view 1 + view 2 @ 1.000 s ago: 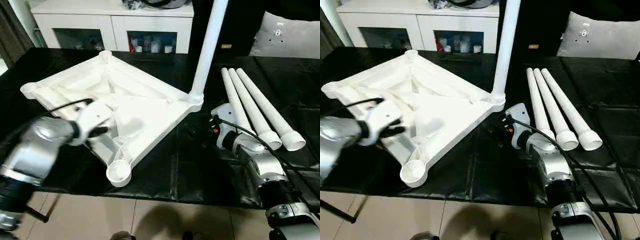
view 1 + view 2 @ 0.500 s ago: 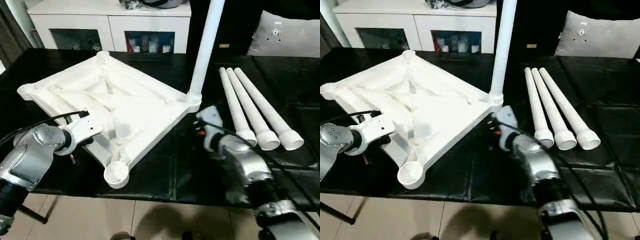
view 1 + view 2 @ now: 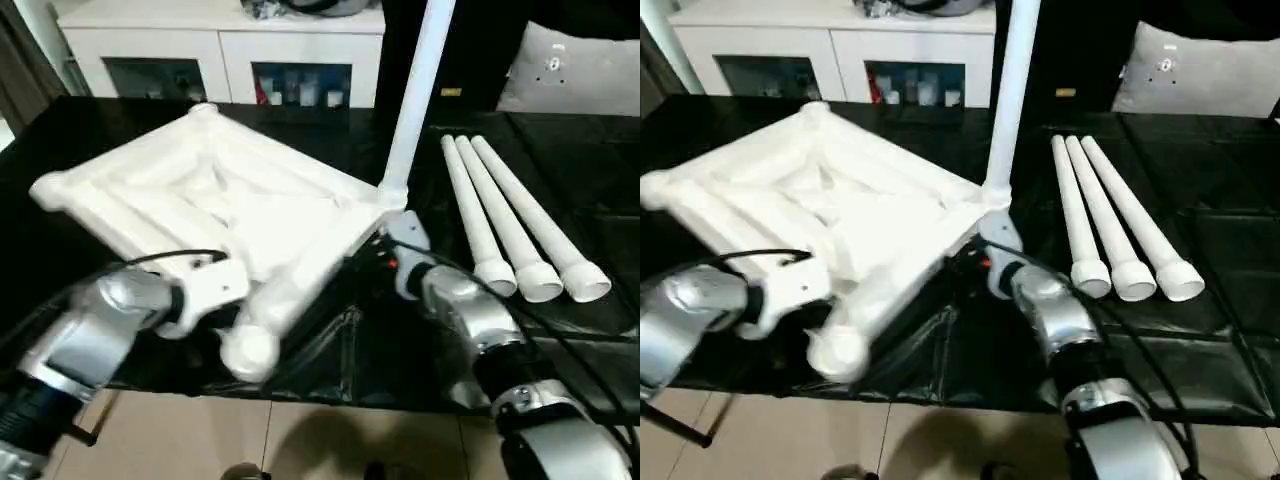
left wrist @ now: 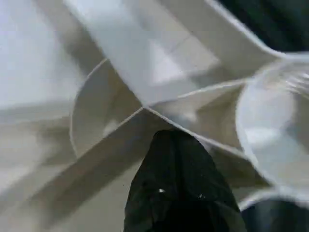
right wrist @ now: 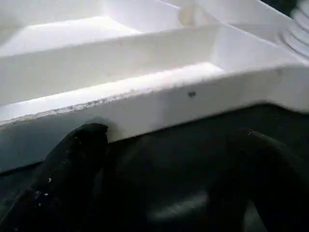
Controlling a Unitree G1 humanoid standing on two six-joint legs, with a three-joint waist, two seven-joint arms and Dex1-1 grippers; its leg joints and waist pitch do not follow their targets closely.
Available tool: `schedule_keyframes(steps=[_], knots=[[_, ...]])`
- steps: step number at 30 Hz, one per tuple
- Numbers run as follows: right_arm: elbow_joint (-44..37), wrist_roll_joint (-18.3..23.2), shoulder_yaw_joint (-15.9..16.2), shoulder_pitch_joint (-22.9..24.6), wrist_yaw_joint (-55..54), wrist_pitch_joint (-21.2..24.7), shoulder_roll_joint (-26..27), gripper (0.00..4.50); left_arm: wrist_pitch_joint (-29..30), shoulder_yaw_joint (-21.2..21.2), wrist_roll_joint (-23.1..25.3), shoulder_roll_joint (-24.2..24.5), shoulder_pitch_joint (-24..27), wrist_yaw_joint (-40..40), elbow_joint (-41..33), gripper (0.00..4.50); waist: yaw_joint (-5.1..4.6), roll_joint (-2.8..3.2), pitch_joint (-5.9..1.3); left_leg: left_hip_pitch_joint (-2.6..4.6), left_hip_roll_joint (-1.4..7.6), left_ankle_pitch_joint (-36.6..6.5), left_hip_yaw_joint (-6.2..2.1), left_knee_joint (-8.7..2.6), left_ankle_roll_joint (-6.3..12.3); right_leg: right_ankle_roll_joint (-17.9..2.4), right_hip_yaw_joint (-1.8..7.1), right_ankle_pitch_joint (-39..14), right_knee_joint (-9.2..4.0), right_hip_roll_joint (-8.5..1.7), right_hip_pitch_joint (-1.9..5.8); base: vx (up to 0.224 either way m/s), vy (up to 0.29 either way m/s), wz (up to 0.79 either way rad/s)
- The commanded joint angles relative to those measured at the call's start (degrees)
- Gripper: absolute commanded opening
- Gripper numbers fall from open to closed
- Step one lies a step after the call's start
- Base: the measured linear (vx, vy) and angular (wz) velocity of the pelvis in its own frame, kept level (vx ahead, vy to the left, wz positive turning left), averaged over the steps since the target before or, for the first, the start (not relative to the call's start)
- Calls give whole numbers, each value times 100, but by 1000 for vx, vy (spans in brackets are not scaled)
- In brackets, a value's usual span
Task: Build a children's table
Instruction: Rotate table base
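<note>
Left tool (image 4: 181, 179) is closed against a rib of the upturned table top (image 3: 230, 200). Right tool (image 5: 159, 159) stands wide open at its rim.

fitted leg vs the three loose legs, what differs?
The fitted leg stands upright; the three loose legs lie flat on the black cloth.
The fitted leg sits in a corner socket of the tabletop; the loose legs lie apart from it.
Shared: long white tubes.
</note>
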Motion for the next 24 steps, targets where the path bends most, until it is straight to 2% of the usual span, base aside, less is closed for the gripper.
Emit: schedule_keyframes(steps=[1,4,7,8,10,18,24], knots=[[48,-6,8,-165,-2,-66,69,450,-52,-209,-287,-122,-15,-242,-240,8,-21,62,-406,8,7,-1471,57,-438,12,-971,196,-2062,-333,-331,398,0,0,0],[83,5,4,-202,-12,-77,43,450,-131,-228,-350,-443,-166,-198,-109,8,-57,63,-406,12,2,-1479,66,-428,35,-983,192,-2057,-347,-327,399,0,0,0],[121,-26,-7,-223,-11,-104,38,450,-191,-232,-337,-635,-265,-148,-1,8,-101,38,-407,-6,-22,-1433,74,-413,84,-883,180,-2266,-381,-323,414,0,0,0],[142,-58,-30,-234,-10,-124,33,450,-270,-231,-295,-882,-393,13,164,8,-105,42,-415,-8,-19,-1407,68,-411,85,-882,181,-2264,-375,-334,424,0,0,0],[154,-65,-43,-240,-13,-135,26,450,-340,-233,-267,-1083,-495,180,313,8,-119,25,-423,-16,-22,-1329,75,-397,112,-865,174,-2247,-381,-321,428,0,0,0],[143,14,-171,-292,-7,-132,9,450,-651,-235,-174,-1945,-824,817,1002,8,-117,41,-478,-22,-19,-1105,83,-366,203,-1004,166,-1821,-353,-314,453,0,0,0],[153,-5,-242,-322,-3,-152,24,450,-936,-201,88,-2279,-1086,1394,1567,8,-106,27,-478,-22,-29,-1157,86,-354,241,-951,150,-1968,-384,-315,455,0,0,0]])
